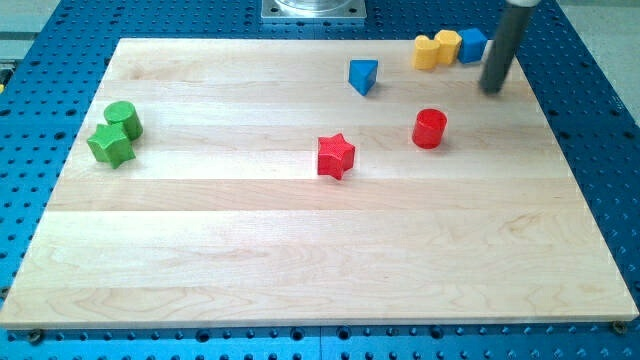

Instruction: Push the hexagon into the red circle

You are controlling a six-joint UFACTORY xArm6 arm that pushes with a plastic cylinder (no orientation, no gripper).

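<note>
The red circle [430, 128], a short cylinder, stands right of the board's middle. A yellow hexagon [449, 44] sits at the view's top right, wedged between a yellow heart-like block [428, 53] on its left and a blue block [472, 44] on its right. My tip [492, 90] rests on the board just below and to the right of the blue block, apart from it. It is up and to the right of the red circle, touching no block.
A blue triangle [363, 75] lies left of the yellow blocks. A red star [336, 156] is near the board's centre. A green cylinder [123, 117] and a green star [110, 146] touch at the left edge. The wooden board [300, 260] lies on a blue perforated table.
</note>
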